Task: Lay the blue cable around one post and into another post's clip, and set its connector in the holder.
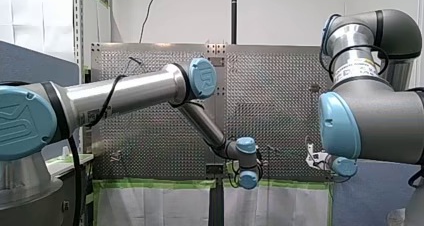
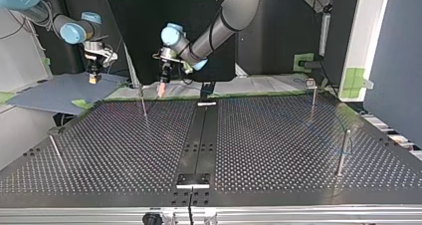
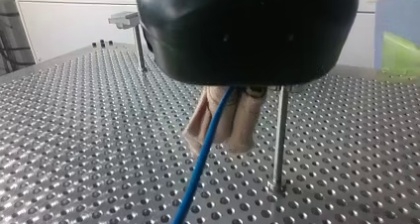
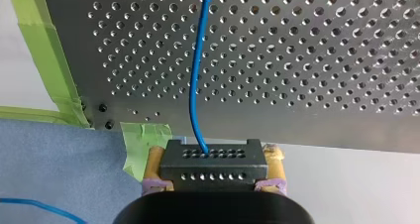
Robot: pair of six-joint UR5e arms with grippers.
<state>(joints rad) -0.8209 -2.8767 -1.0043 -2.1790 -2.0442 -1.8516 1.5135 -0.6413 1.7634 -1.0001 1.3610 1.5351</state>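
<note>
In the left wrist view my left gripper (image 3: 221,143) has beige pads shut on the blue cable (image 3: 203,159), which runs down out of the jaws toward the camera. A thin metal post (image 3: 280,135) stands just beside the fingers. In the top view my left gripper (image 2: 162,87) hangs over the far table edge near a post (image 2: 144,104). My right gripper (image 4: 214,153) has yellow pads shut on the black connector (image 4: 213,165), and the blue cable (image 4: 197,75) leaves it ahead over the perforated plate. My right gripper (image 2: 93,76) hovers off the table over a blue mat (image 2: 59,93).
More posts stand at the top view's right (image 2: 313,91) (image 2: 342,153) and near left (image 2: 54,151). A post with a clip head (image 3: 132,33) stands farther along the table. A black block (image 2: 193,179) sits on the centre strip near the front edge. Green tape (image 4: 42,60) lines the table edge.
</note>
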